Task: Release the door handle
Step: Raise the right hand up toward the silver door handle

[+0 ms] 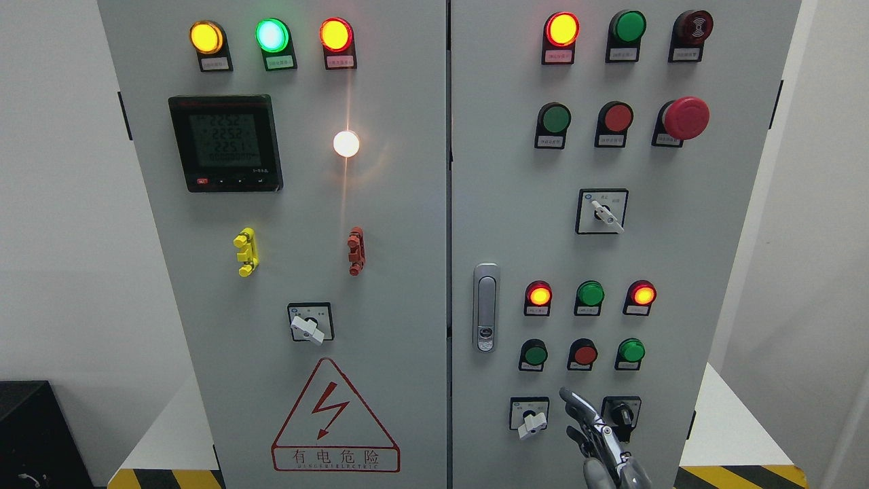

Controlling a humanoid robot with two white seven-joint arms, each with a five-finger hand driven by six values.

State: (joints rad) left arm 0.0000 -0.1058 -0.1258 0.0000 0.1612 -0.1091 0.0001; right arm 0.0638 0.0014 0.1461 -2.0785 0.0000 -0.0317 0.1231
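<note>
1. Handle: silver metal flush door handle (486, 308) on the grey steel cabinet door (679, 258), up and to the left of the fingers, well apart, flat against the panel.
2. Right hand (601, 438) low near the bottom edge, fingers (577, 402) loosely spread, holding nothing; left hand unseen.
3. Handle likely rigid, smooth, a bit slippery; grip the long lever, not the lock at its base.
4. Release looks done.

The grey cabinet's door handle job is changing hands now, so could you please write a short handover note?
Right hand: low at the bottom edge, right of centre, fingers spread, holding nothing.
Left hand: out of view.
Silver door handle: flush on the grey cabinet's right door, which looks closed; the hand is clear of it, below and to its right.
Done: handle released.
Left: nothing visible beyond withdrawing the arm.
</note>
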